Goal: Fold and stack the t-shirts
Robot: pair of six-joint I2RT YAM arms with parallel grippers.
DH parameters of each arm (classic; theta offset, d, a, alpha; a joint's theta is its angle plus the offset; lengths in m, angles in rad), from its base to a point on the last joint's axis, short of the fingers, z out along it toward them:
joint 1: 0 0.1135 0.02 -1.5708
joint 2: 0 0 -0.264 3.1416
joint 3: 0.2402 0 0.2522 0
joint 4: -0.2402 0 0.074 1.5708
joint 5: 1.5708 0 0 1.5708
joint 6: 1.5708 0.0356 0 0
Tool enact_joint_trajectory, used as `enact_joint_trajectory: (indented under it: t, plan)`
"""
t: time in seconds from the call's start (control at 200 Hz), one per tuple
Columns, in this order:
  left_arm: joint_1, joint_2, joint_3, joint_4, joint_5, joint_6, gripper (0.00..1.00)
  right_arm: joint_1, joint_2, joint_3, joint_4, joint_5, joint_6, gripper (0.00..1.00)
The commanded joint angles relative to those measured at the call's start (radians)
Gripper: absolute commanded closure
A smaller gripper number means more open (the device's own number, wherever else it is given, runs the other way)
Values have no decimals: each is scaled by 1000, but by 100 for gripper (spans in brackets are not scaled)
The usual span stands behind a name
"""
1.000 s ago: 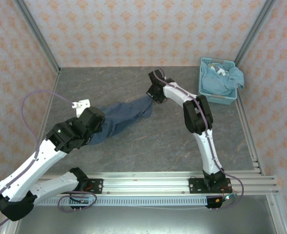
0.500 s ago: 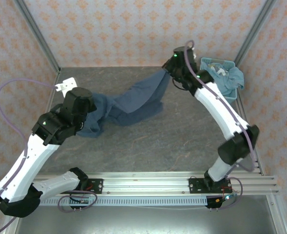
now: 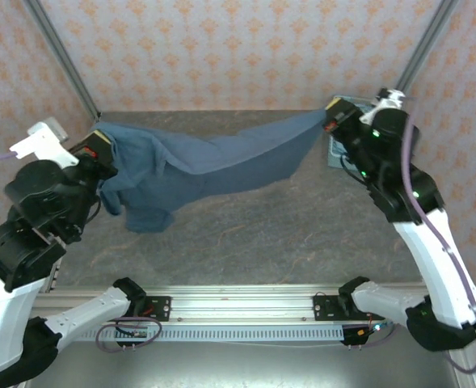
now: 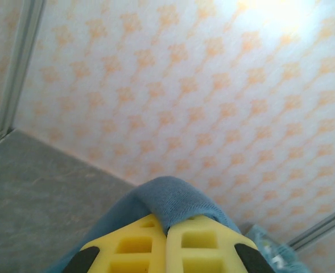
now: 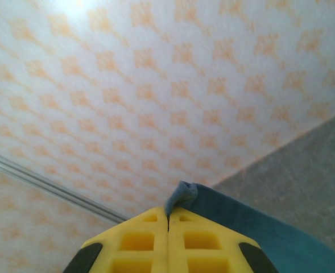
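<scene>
Both arms are up and spread wide! The left pincer (image 3: pixel 100 148) is clenched on one end of the dark slate-blue t-shirt (image 3: pixel 221 166), and the right pincer (image 3: pixel 331 121) is clamped tight on the other, over near the back right corner. The shirt hangs stretched between them, sagging above the counter (image 3: pixel 302 226), with a bunched part dangling low on the left

A dark slate-blue t-shirt (image 3: pixel 213 166) hangs stretched across the grey surface (image 3: pixel 262 238). The left fingers (image 3: pixel 100 148) pinch one end and the right fingers (image 3: pixel 332 119) pinch the other. The cloth's bunched left part droops lowest, near the left arm.
</scene>
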Motion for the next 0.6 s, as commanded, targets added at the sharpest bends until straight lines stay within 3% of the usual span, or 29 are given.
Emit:
enact_joint_trajectory:
  t: [0.0, 0.15, 0.32, 0.485, 0.595]
  plan:
    - [7, 34, 55, 122, 59, 34, 100, 2, -58, 2, 16, 61, -34, 100]
    - [8, 144, 153, 144, 81, 21, 100, -6, -38, 62, 1, 103, -37, 100]
    - [36, 381, 258, 44, -53, -21, 100, -117, 144, 108, -44, 85, -6, 100]
    - [262, 673, 234, 70, 159, -159, 100, -238, 452, 159, 7, -22, 41, 100]
    - [371, 977, 416, 20, 348, -180, 99, -283, 711, 297, -33, -79, 41, 100]
